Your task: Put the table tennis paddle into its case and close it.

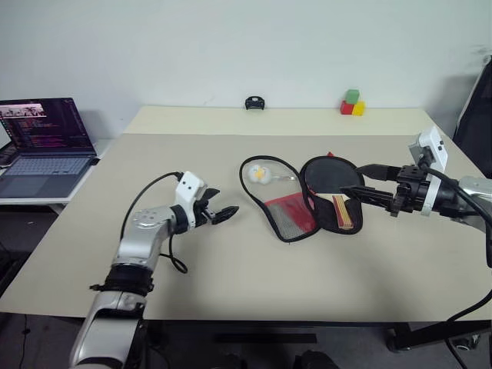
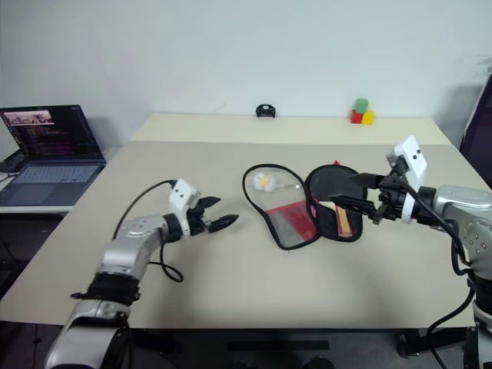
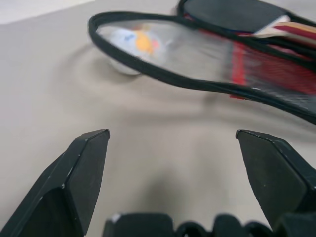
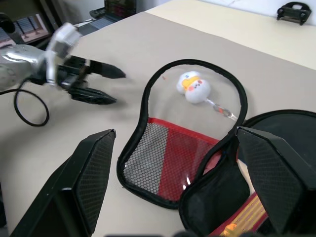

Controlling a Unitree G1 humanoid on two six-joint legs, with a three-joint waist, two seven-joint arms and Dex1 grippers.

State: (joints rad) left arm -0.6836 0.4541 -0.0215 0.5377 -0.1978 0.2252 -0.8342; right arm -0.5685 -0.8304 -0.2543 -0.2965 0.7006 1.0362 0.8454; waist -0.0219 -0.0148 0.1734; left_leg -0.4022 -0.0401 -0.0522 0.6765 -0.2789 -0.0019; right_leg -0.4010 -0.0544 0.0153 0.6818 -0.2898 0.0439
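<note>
Case (image 1: 296, 201) lies unzipped mid-surface, paddle (image 1: 332, 183) already on its right half. Left tool (image 1: 221, 207) released, near the clear flap; right tool (image 1: 367, 184) released, over the paddle. Flap looks light and floppy; pinch the stiffer zipper rim to fold it.

The paddle-shaped zippered fabric case (image 1: 296, 201) lies unzipped and spread flat near the table's middle, its two halves hinged side by side. The half at nine o'clock shows a pale lining up top and red panel with black mesh below. On the three o'clock half rests the black-faced table tennis paddle (image 1: 332, 178), flat, its red-and-yellow striped wooden handle pointing toward six o'clock.
</note>
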